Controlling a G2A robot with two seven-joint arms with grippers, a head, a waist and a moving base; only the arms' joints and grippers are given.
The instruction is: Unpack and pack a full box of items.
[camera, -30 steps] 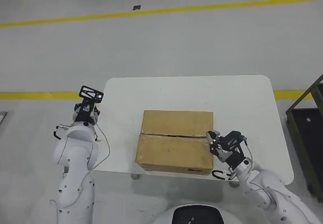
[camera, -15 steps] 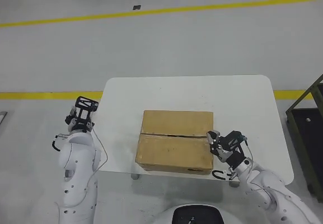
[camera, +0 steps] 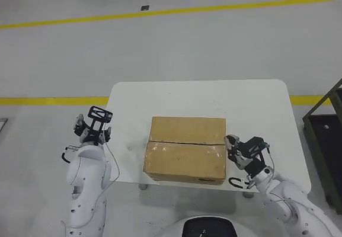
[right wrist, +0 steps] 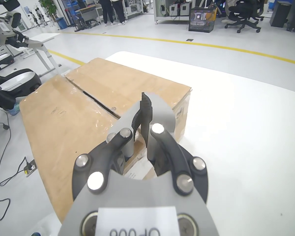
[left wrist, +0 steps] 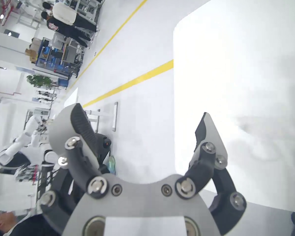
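Right, here's where we are: the brown cardboard box sits in the middle of the white round-cornered table, and it's shut, both top flaps lying flat and meeting along a dark seam that runs its length. Nothing unpacked yet, so I'd call this the very start, the opening of the box.

The right gripper is tucked in at the box's right end, close by the seam, its two fingers pressed together with nothing between them. Whether the tips are touching the cardboard, I can't tell from here.

The left gripper hangs out at the table's left edge, well apart from the box, fingers spread wide and empty.

What's wanted next, I reckon, is a way under a flap. That seam shows a narrow gap, so it may not be sealed, though the near flap has a glossy sheen like clear tape. The right gripper's closed tips look suited to slipping into that gap and levering a flap up. The left one would need to come in across the table to steady the far end or take the other flap.
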